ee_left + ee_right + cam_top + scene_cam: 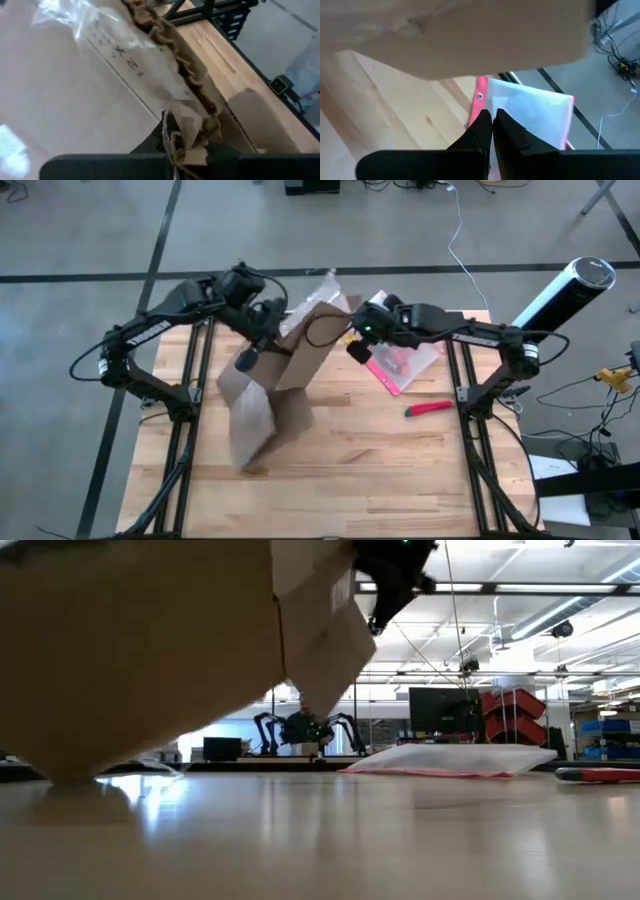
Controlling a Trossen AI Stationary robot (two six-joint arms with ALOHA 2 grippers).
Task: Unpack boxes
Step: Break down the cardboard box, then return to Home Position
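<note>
The cardboard box [275, 385] sits just left of centre in the overhead frame, tipped up on the wooden worktop [400, 465], one corner down and its flaps lifted toward the top of the picture. From table height the box [150, 650] fills the upper left of the frame, tilted, with only its lowest corner touching the wood. The left gripper [247, 358] comes in from the upper left and is on the box's upper edge; through its wrist camera the torn corrugated edge [185, 80] and a strip of clear tape [125, 55] run right down between its fingers [172, 142], so they are pinching the box's ragged edge. The right gripper [358, 350] hangs just right of the raised flap, above the pink-edged pouch [405, 365] lying at centre right. In its own wrist view its fingers [482, 127] are pressed together with nothing between them, the pouch [530, 107] beneath and the box's underside [470, 35] spanning the top. A red tool [432, 409] lies on the wood to the lower right of the pouch, apart from it.
</note>
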